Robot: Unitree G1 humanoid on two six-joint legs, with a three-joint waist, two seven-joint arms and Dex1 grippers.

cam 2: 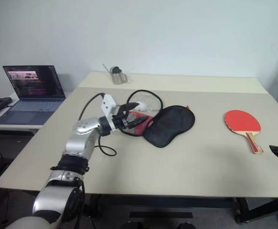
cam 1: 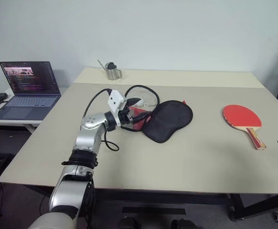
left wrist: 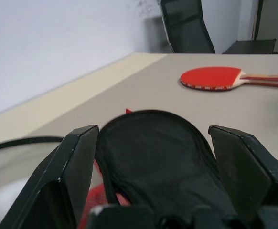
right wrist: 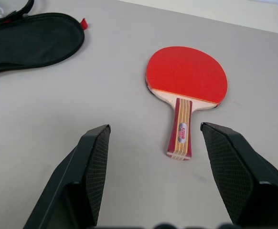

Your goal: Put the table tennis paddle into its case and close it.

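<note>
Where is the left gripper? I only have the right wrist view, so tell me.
Observer: The left gripper is at the left side of the case, fingers open, and the case lies ahead between them.
Operator: Report what else stands on the table.
Observer: A small metal cup stands near the far edge, behind the case.
Operator: Now tell me what's off the table.
Observer: An open laptop sits on a lower desk to the robot's left, its screen lit.
</note>
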